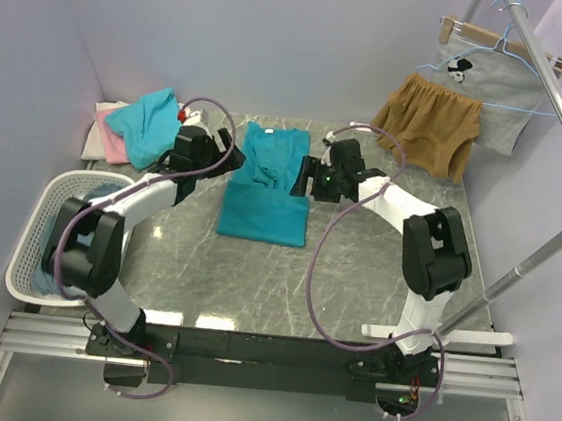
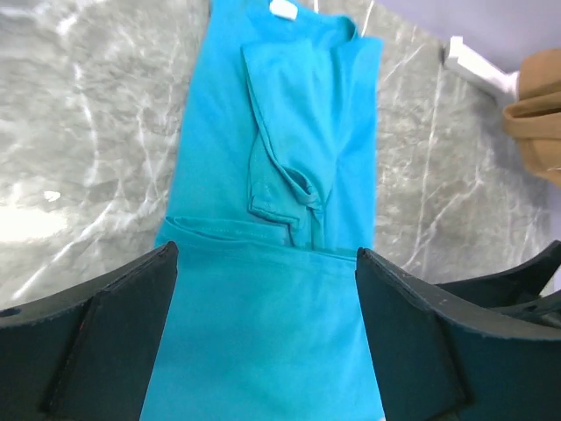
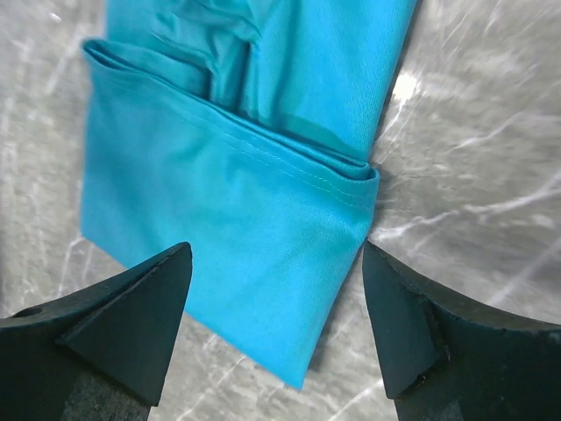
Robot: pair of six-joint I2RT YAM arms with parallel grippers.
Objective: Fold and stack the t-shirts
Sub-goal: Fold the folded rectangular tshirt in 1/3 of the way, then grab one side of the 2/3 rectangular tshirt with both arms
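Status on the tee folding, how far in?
Done: the teal t-shirt has sleeves folded in and hem folded up. In hand: nothing; left gripper and right gripper hang open over it. Left: final fold, stacking on the far-left pile, and the laundry basket holds more cloth.

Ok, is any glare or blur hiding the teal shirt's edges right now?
Top view: sharp, with glare patches on the table towards its near edge and none on the teal shirt. Left wrist: shirt crisp, glare only on the table at left. Right wrist: folded hem crisp, table beyond it blurred and shiny.
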